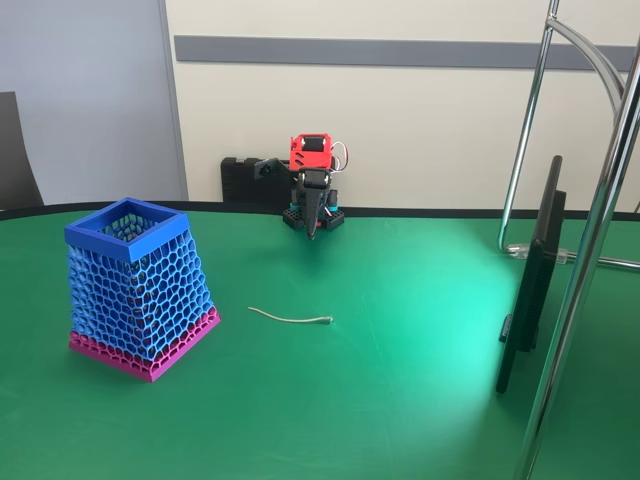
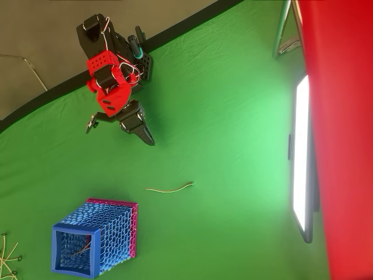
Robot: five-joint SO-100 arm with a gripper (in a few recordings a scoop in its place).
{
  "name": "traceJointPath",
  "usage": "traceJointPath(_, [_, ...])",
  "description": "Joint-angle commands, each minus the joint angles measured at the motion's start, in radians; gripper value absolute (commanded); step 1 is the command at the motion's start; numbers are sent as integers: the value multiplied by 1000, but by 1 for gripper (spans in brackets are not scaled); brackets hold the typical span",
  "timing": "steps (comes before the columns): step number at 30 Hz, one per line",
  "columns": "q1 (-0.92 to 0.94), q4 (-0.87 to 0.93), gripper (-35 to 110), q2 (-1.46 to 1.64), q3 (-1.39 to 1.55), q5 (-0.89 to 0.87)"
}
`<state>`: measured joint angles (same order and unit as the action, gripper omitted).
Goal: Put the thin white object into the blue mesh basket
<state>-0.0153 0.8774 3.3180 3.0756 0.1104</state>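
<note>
The thin white object [image 1: 291, 319] [image 2: 169, 189] lies flat on the green table, slightly curved, with a small knob at its right end in both views. The blue mesh basket [image 1: 137, 287] [image 2: 96, 237] stands upright to the left of it in the fixed view, on a magenta base band, a short gap away. The red and black arm is folded at the table's far edge. Its gripper [image 1: 312, 228] [image 2: 148, 139] points down toward the table with the fingers together and nothing held, well apart from the cord.
A dark flat panel [image 1: 532, 275] stands on edge at the right, lit on one side [image 2: 301, 157] in the overhead view. Chrome stand tubes [image 1: 590, 230] rise at the right. Thin white cords [image 2: 8, 254] lie at the bottom left of the overhead view.
</note>
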Motion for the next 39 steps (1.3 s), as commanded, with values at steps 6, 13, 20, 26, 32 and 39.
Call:
traceJointPath(6, [-15,67,1,8,-17,-11])
traceJointPath(13, [-15,64,1,8,-17,-14])
traceJointPath(20, [-15,23,1,8,-3,-11])
traceJointPath(26, [-14,21,0,8,-3,-43])
traceJointPath(32, [-15,58,0,8,-66,-51])
traceJointPath(39, [-29,112,0,-48,-192,-91])
